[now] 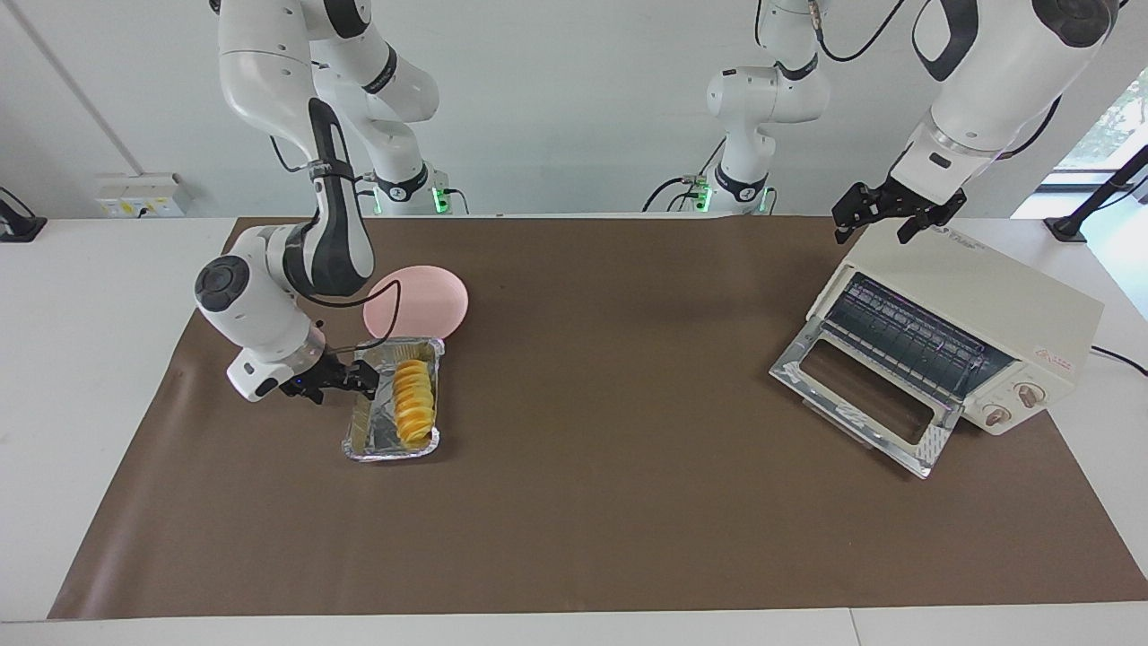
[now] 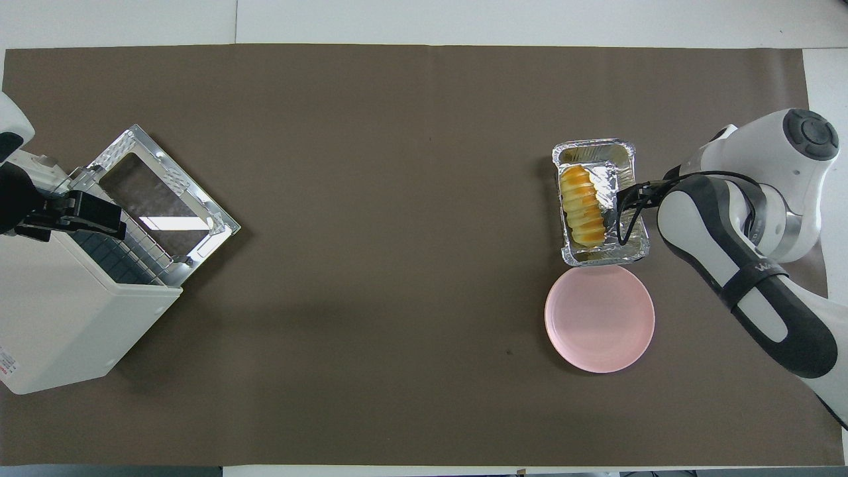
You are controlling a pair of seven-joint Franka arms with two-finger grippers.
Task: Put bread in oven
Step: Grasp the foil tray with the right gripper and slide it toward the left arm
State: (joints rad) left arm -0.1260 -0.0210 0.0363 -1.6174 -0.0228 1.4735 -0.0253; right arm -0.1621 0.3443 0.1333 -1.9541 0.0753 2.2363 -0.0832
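Note:
The bread [image 1: 414,404], a ridged yellow-orange loaf, lies in a silver foil tray [image 1: 390,453] near the right arm's end of the table; it also shows in the overhead view [image 2: 582,205]. My right gripper [image 1: 361,384] is low at the tray's long rim, on the side toward the right arm's end, beside the bread and not on it; in the overhead view [image 2: 623,199] it reaches just over that rim. The cream-white oven [image 1: 978,296] stands at the left arm's end, with its glass door [image 1: 861,395] dropped open and the wire rack showing. My left gripper [image 1: 897,215] is open above the oven's top edge.
A round pink plate [image 1: 421,301] lies on the brown mat next to the foil tray, nearer to the robots. The oven's open door [image 2: 162,199] juts out over the mat toward the table's middle.

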